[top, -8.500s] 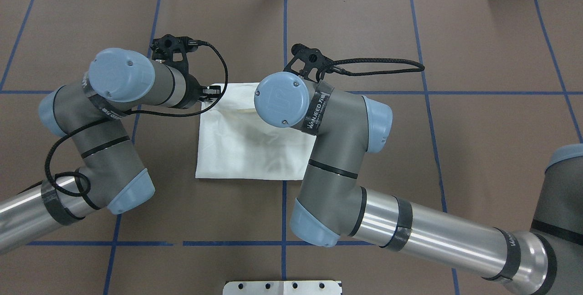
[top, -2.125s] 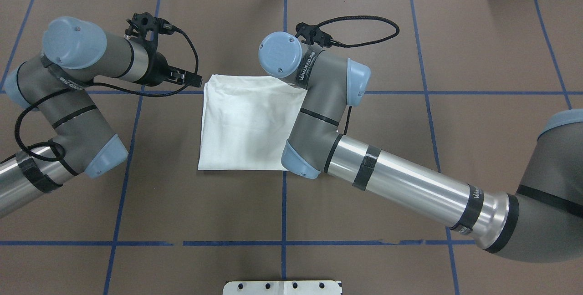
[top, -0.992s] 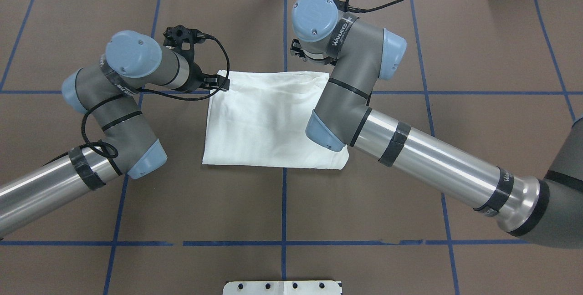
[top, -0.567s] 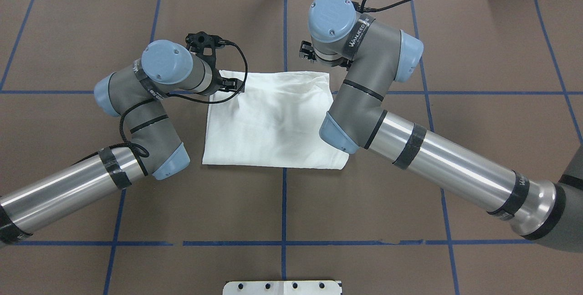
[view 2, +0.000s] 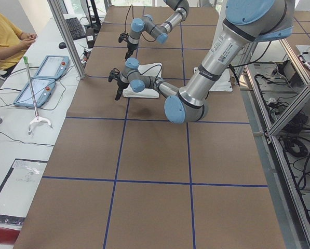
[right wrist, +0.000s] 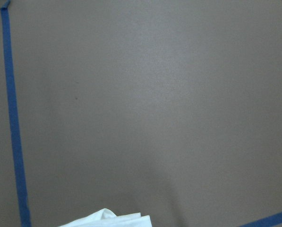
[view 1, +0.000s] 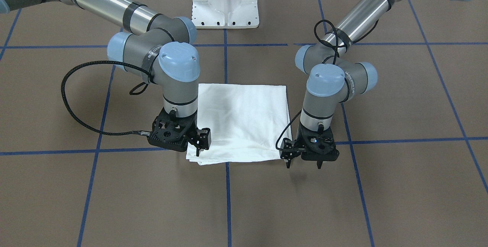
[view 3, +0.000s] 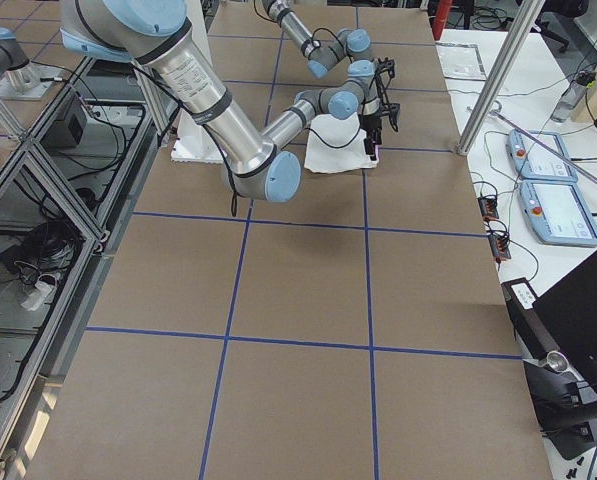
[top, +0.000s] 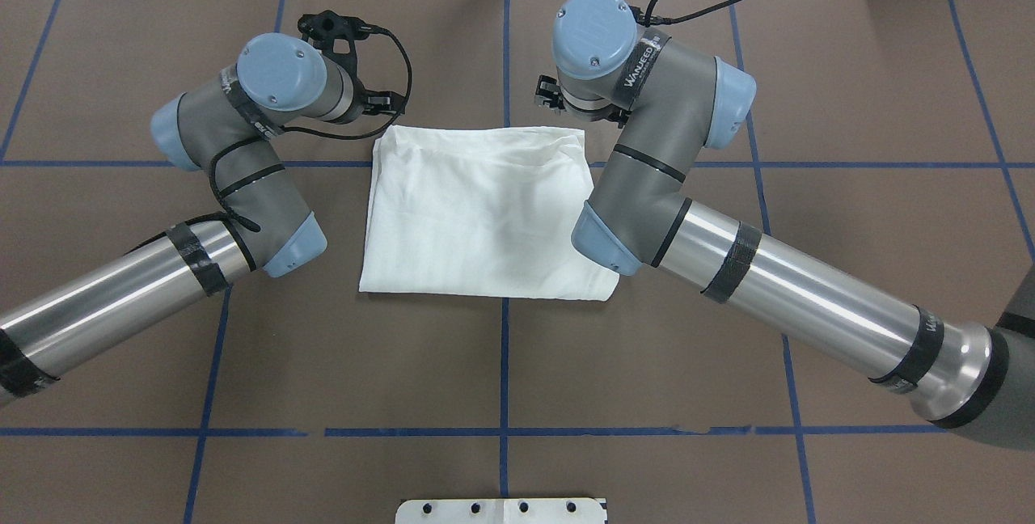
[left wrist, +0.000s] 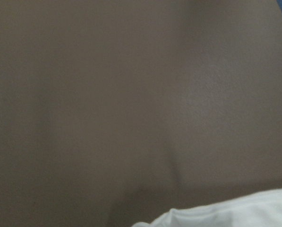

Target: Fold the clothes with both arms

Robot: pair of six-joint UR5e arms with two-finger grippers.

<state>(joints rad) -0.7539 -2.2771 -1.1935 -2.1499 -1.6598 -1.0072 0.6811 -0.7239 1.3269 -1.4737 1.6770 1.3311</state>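
The white cotton shirt point(view 1: 244, 119) lies folded in a flat rectangle, black left gripper point(view 1: 303, 163) wide and empty, right gripper point(view 1: 200, 146) also wide open; folding seems nearly done.

Even overhead light, exterior views sharp, wrist views soft.
Glare streaks along the right arm point(top: 808, 315) and left arm point(top: 97, 318) tubes; white shirt point(top: 477, 217) bright, folds faint; short soft shadows on the table point(top: 647, 362) — both wrist views dim, blurred.

Silver-grey tubular arms point(top: 808, 306) with light blue joint caps point(top: 594, 23), black bands point(top: 724, 261), braided black cables point(view 1: 62, 87)
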